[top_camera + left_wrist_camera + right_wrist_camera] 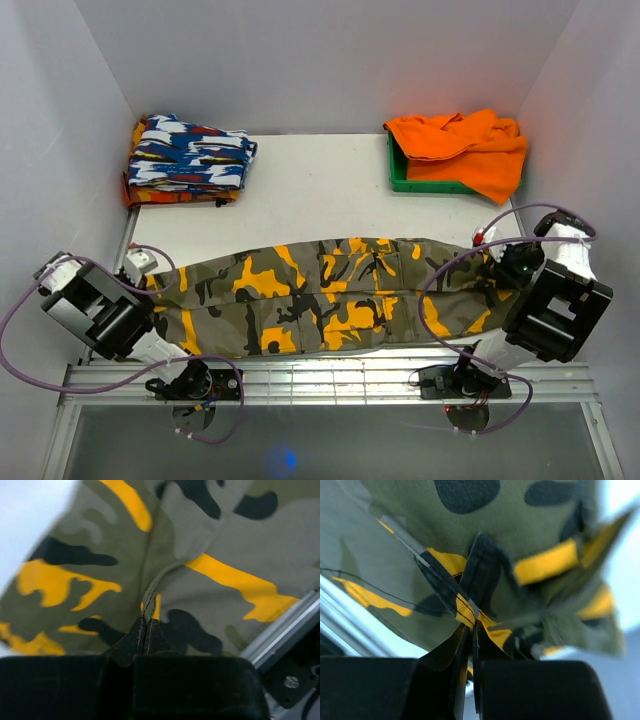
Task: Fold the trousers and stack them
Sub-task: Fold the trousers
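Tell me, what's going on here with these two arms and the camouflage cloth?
Two robot arms are working on a pair of camouflage trousers that lie stretched at full length across the near side of the table. The left pincer is shut on the cloth at one end and the right pincer on the other. At the far side sit a folded patterned garment and an orange cloth draped over a green bin.
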Tool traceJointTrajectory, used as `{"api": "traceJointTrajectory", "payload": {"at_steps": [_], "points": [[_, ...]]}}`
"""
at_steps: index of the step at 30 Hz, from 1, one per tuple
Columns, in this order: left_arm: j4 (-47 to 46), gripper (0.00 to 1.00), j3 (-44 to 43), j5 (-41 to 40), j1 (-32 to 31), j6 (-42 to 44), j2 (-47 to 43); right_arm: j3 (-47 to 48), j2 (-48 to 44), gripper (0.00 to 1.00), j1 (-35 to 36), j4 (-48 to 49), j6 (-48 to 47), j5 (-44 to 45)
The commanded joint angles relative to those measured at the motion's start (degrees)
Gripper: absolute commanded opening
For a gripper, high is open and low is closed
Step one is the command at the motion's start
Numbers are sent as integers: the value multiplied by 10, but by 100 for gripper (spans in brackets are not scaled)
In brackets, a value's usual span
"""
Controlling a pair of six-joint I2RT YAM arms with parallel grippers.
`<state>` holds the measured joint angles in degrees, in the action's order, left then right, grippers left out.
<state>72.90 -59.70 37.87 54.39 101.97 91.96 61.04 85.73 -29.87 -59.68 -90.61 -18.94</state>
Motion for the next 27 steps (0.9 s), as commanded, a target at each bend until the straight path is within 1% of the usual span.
{"api": "traceJointTrajectory", "payload": {"at_steps": [1,2,3,5,6,11,14,17,19,21,22,24,25,26,27], "points": [[-49,0,43,-90,-11,-17,12,-46,14,8,-3,7,-30,39],[-70,0,46,-93,-15,-42,21,-52,21,8,-2,22,-21,41],[-103,0,46,-97,-20,-89,32,-57,39,8,-1,31,-12,42],[-129,0,37,-112,-42,-135,70,-53,60,8,1,60,17,50],[-155,0,31,-113,-56,-182,82,-43,85,8,2,68,29,52],[-224,0,-19,-109,-106,-290,145,16,153,8,15,94,104,51],[-258,0,-56,-106,-142,-345,160,58,182,8,25,108,139,47],[-267,0,-95,-104,-170,-389,189,101,204,8,38,110,161,42],[-257,0,-143,-94,-179,-405,214,123,216,8,43,104,168,36],[-247,0,-177,-82,-180,-421,227,156,224,8,49,87,173,26],[-234,0,-213,-70,-180,-425,238,167,225,8,50,80,173,22],[-221,0,-251,-60,-180,-428,244,203,227,8,50,63,177,12],[-213,0,-289,-54,-180,-434,247,217,228,8,50,57,178,9],[-210,0,-310,-42,-180,-437,252,231,230,8,50,53,181,4],[-206,0,-331,-34,-180,-442,255,266,232,8,50,42,184,0]]}}
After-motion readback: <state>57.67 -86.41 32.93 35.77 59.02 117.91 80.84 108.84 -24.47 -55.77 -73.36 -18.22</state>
